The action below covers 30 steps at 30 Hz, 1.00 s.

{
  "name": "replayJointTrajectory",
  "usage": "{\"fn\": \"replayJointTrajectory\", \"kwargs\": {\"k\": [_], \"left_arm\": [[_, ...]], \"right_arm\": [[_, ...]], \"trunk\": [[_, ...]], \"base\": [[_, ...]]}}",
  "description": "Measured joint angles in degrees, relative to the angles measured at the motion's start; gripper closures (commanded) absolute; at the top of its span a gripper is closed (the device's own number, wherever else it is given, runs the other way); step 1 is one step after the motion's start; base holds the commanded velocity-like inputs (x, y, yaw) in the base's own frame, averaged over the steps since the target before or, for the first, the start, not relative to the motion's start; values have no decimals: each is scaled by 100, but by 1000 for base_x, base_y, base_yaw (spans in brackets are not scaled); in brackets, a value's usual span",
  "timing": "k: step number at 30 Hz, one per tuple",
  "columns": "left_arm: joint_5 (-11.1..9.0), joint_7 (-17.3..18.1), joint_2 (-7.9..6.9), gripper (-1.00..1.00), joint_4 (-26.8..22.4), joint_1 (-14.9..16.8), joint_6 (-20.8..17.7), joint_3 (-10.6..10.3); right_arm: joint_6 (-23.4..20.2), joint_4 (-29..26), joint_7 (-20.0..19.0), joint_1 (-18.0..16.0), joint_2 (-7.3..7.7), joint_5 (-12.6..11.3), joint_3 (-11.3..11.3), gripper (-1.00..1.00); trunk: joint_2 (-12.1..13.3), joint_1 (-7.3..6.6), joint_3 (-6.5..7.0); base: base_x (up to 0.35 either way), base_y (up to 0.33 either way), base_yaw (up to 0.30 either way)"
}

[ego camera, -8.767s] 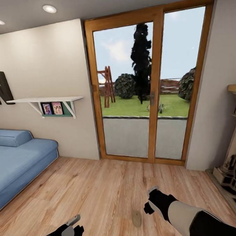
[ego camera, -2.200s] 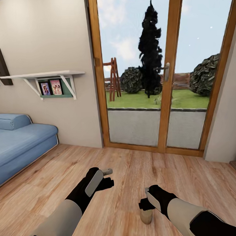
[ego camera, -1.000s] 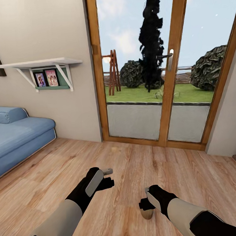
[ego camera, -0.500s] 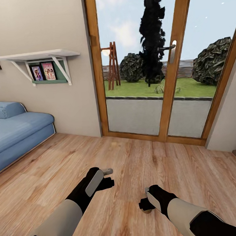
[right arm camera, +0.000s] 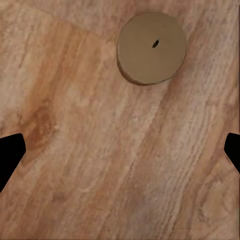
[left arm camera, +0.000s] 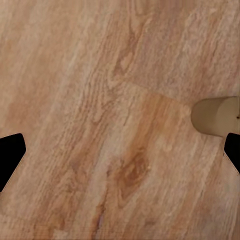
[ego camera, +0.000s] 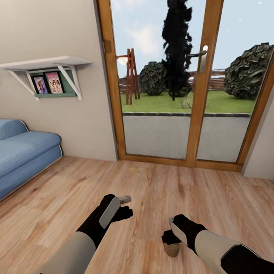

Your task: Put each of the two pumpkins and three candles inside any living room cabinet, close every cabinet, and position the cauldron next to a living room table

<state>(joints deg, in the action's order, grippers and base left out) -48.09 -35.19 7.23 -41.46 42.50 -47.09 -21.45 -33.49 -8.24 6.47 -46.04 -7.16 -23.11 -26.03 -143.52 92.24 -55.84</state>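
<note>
- Warm wooden floor was spread across the room, with a glazed patio door ahead, a blue sofa at the left and a white wall shelf above it.
- A closer stand to the door was noted than half a second before: the whole picture had shifted, so the camera was judged to have moved, not the furniture.
- One candle was seen upright on the floor, directly under the right gripper and partly hidden by it in the head view.
- Slightly more of the candle was shown below the gripper than a moment earlier, when it was nearly covered.
- From the right wrist view the candle's round top and wick were made out clearly, lying ahead of the widely spread jaws, not between them; nothing was pinched.
- The left gripper was held forward over bare floor, likewise spread and empty; the candle's side was caught at the edge of its wrist view.
- The grasp was judged not yet made; a further reach and descent over the candle would be called for.
</note>
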Motion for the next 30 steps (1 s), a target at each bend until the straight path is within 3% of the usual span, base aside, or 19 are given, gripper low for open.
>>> {"fn": "replayJointTrajectory", "kwargs": {"k": [6, 19, 30], "left_arm": [[0, -10, -5, -100, 3, 2, 1, 0], [-9, 5, 0, -100, -4, 0, -6, -2], [-12, 9, 0, -100, -2, 1, -8, 0]], "right_arm": [[-1, 0, -3, 0, -1, -1, 0, -100], [55, 3, 21, -3, -5, 8, -6, -100], [61, 1, -2, 0, 14, 8, -8, -100]], "trunk": [[0, 2, 0], [0, 3, 0], [-14, 32, -243]], "base": [[223, -29, 0], [13, -2, 0], [0, 0, 0]]}}
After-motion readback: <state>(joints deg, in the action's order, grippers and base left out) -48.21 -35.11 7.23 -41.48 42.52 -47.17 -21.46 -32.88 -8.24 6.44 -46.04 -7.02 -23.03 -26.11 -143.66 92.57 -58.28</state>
